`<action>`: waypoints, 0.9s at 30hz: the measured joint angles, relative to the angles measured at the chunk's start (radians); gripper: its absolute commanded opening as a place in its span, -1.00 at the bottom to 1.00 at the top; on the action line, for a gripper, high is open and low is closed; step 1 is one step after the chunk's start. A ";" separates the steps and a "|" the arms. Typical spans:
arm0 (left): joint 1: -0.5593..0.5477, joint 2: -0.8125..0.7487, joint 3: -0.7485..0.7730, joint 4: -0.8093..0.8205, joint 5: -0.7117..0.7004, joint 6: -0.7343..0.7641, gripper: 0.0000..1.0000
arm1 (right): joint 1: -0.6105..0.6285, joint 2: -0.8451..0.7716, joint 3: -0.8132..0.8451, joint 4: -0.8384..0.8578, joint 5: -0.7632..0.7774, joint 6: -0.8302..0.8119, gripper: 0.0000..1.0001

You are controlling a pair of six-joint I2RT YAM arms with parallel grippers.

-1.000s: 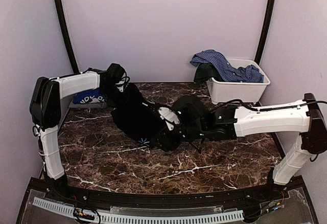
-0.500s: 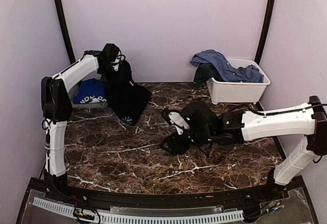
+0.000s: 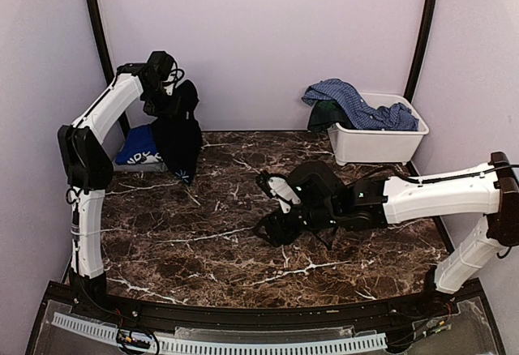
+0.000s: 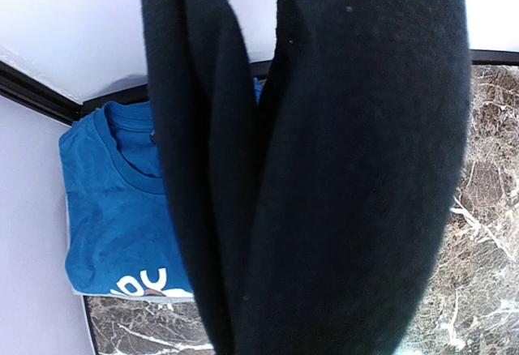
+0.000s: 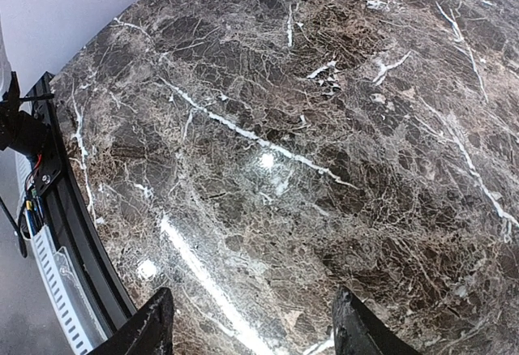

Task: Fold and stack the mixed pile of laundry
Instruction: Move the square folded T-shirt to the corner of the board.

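- While my left gripper (image 3: 165,97) clamps the black garment (image 4: 340,177) aloft at ten o'clock, a royal-blue tee (image 4: 113,209) lies beneath.
- My right gripper (image 5: 251,322) hangs, fingers apart, over the marble table (image 5: 268,128).

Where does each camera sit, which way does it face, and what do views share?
Top external: above and behind, looking down on the table; both arms show.
Left wrist: looks down past the hanging black garment to the tee; own fingers hidden.
Right wrist: looks down at the table; own fingertips show.
Shared: top and left wrist both see garment and tee.
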 measured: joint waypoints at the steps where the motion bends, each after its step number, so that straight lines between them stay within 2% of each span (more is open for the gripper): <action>1: 0.002 0.001 0.012 -0.008 -0.002 0.002 -1.00 | 0.000 0.000 0.000 0.000 0.000 0.002 0.27; 15: 0.023 0.008 0.127 -0.053 0.029 0.011 -1.00 | 0.000 0.001 0.000 0.001 0.000 0.002 0.26; 27: 0.136 0.011 0.116 -0.018 0.080 0.007 -1.00 | 0.000 0.036 0.006 0.000 -0.005 0.001 0.26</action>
